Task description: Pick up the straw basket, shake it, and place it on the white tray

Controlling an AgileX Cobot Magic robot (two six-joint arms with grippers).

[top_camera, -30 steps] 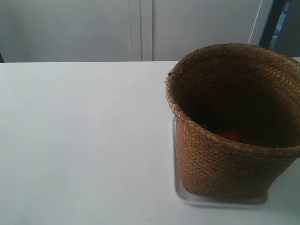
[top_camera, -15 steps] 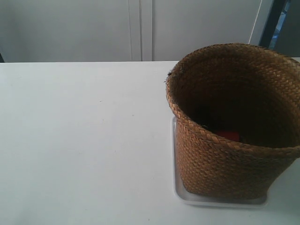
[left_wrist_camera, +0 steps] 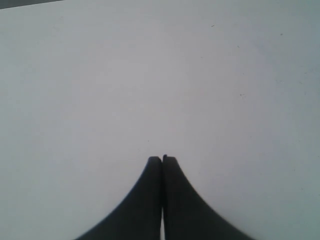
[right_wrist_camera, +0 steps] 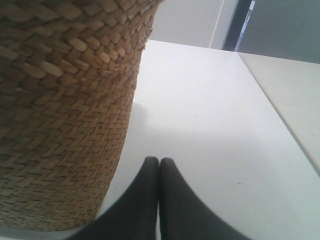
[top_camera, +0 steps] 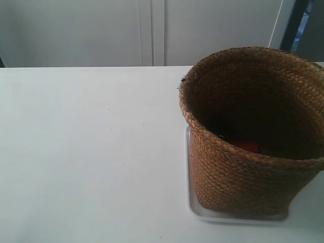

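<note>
The brown straw basket stands upright on the white tray at the exterior view's right; only the tray's rim shows past its base. Something red lies in the basket's dark bottom. Neither arm appears in the exterior view. My right gripper is shut and empty, just beside the basket's woven wall without touching it. In the left wrist view my left gripper is shut and empty over bare white table, with no task object near it.
The white table stretches across the exterior view's left and middle. Pale cabinet doors stand behind its far edge. In the right wrist view the table's edge runs close by, with a second pale surface beyond it.
</note>
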